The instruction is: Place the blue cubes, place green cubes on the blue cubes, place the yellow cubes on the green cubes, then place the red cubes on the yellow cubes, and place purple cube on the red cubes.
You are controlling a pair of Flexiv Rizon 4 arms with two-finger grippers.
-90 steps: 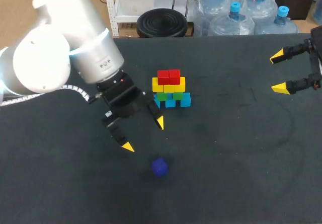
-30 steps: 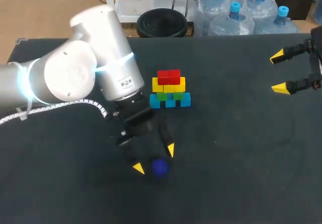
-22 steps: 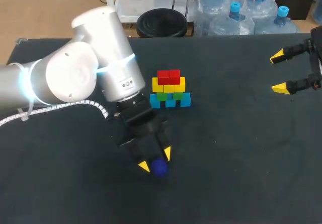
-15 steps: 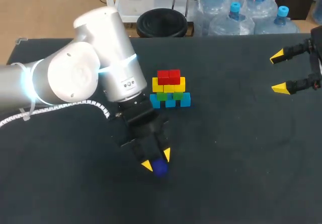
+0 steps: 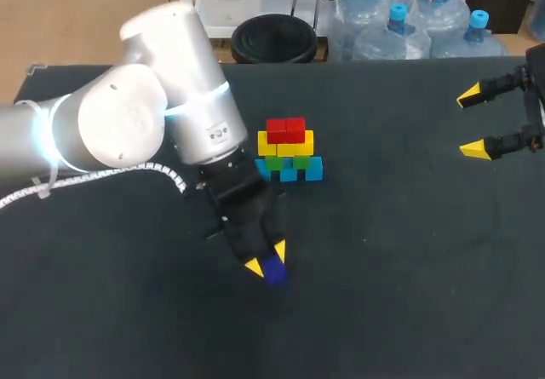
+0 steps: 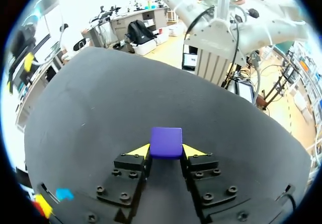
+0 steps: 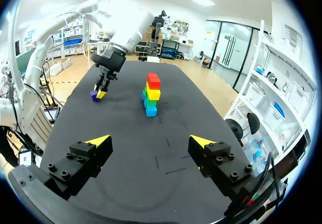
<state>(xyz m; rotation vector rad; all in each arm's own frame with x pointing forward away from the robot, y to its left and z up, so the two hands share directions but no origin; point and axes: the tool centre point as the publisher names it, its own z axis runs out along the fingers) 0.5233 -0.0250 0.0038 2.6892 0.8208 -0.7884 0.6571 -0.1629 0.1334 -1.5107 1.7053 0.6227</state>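
Fingers [image 6: 139, 151] of the left gripper [image 5: 266, 258] pinch a smooth purple cube [image 6: 166, 142]; the right gripper [image 5: 472, 123] gapes wide over the matte black table [image 5: 409, 251].

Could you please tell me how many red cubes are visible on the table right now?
2. Both sit side by side atop the yellow cubes: the left red cube and the right red cube. Any behind them would be hidden.

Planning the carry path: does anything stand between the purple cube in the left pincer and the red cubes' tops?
Nothing visible does. The left pincer grips the purple cube; bare table lies between it and the red cubes, whose tops are free.
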